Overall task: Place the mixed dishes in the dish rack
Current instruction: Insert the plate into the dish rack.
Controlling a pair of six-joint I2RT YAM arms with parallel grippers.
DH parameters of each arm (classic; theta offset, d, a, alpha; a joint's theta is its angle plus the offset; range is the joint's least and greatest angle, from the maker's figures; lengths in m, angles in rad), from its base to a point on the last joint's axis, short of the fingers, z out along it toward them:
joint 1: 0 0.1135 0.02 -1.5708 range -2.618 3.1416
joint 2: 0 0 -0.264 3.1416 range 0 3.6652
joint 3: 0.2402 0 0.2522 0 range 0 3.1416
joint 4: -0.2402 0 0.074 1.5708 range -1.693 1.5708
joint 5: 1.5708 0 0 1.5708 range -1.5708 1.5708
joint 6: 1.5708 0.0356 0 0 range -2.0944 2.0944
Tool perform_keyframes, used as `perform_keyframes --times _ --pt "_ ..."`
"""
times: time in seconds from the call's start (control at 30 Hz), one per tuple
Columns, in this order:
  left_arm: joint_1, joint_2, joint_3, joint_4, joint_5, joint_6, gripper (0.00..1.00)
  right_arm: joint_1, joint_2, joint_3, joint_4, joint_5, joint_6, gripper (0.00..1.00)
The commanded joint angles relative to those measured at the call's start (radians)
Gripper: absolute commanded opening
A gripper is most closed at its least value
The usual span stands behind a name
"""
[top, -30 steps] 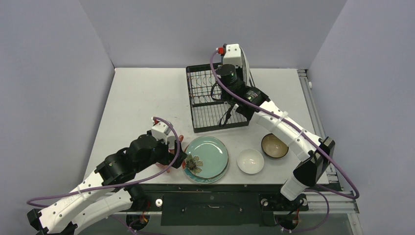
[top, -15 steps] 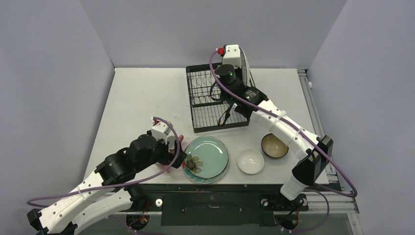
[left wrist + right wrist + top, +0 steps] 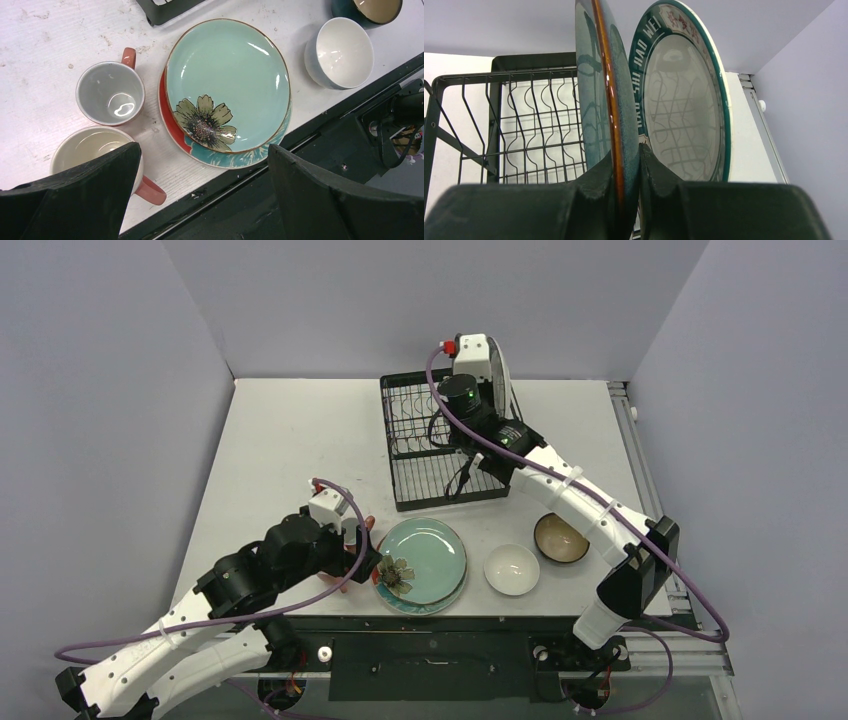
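Right arm's stretched out over the dish rack (image 3: 425, 480), right gripper (image 3: 626, 165) pinching a teal plate (image 3: 596, 75) upright just beside the lettered plate (image 3: 681, 100), left gripper (image 3: 202, 167) hanging spread wide above the mugs (image 3: 110, 93).

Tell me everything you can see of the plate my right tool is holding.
The plate shows edge-on in the right wrist view. It is glossy and ceramic-looking, with a bluish-teal glaze and a thin orange-brown rim. It stands upright, its lower edge pinched between the fingers of the right tool, with the black wire dish rack behind it. The green-rimmed lettered plate stands close beside it, also upright. Whether the two touch cannot be told.
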Motion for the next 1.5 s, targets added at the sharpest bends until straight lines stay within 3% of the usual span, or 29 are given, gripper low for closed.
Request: perform_keyframes --times 0.0,0.33,0.57,0.87,1.47 --pt "0.007 -0.005 -0.003 0.041 0.008 0.013 0.96 0.007 -0.02 -0.03 0.045 -0.034 0.031 0.0" --pt "0.011 -0.004 -0.003 0.043 0.014 0.013 0.96 0.009 -0.037 -0.056 0.043 -0.061 0.037 0.02" --pt "0.011 -0.004 -0.004 0.043 0.014 0.013 0.96 0.009 -0.048 -0.05 0.039 -0.052 0.048 0.3" --pt "0.014 -0.004 -0.001 0.039 0.014 0.009 0.96 0.009 -0.1 -0.013 -0.002 -0.079 0.072 0.48" --pt "0.017 0.006 -0.003 0.045 0.023 0.006 0.96 0.011 -0.272 -0.066 -0.125 -0.214 0.114 0.52"
